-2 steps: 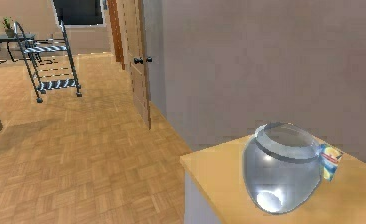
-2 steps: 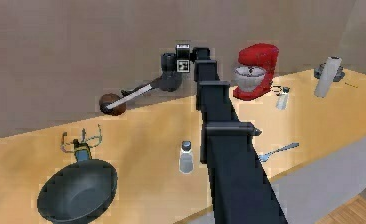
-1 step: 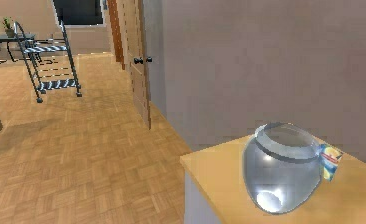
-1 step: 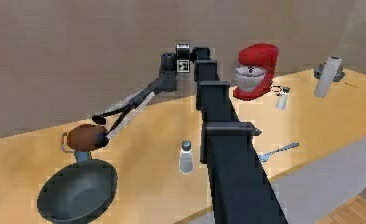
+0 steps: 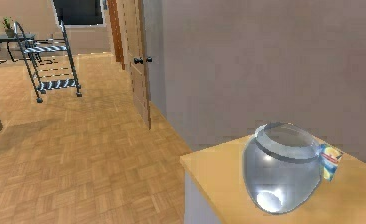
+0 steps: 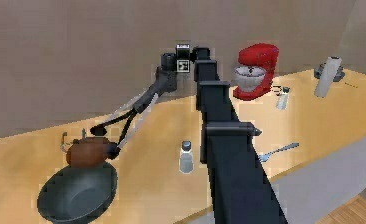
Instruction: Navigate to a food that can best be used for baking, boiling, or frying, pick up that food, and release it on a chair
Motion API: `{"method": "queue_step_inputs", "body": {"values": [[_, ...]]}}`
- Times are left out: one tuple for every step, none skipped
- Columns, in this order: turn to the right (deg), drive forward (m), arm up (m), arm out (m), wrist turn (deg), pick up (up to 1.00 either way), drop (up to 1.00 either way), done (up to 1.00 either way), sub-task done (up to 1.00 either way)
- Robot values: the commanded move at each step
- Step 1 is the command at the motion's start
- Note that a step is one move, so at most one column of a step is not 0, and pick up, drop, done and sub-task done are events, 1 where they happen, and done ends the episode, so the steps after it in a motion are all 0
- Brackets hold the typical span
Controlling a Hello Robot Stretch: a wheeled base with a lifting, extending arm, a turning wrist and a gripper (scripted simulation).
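Light wooden countertop (image 6: 331,125) along a grey wall carries a dark round frying pan (image 6: 79,192), a white shaker (image 6: 187,156) and a red stand mixer (image 6: 256,70), with the gripper (image 6: 109,140) ending at a brown rounded object (image 6: 88,152); whether this is the food, and whether the gripper grips anything, cannot be told.

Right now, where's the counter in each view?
Forward view: counter in the bottom right corner, under a glass bowl.
Arm side view: counter across the lower half, under a pan and a red mixer.
Shared landmark: the grey wall behind it.
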Motion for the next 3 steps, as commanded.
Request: {"method": "queue_step_inputs", "body": {"values": [[0.0, 0.00, 0.00, -0.40, 0.0, 0.00, 0.00, 0.00, 0.00], [-45.0, 0.00, 0.00, 0.00, 0.0, 0.00, 0.00, 0.00, 0.00], [-45.0, 0.00, 0.00, 0.00, 0.0, 0.00, 0.00, 0.00, 0.00]]}}
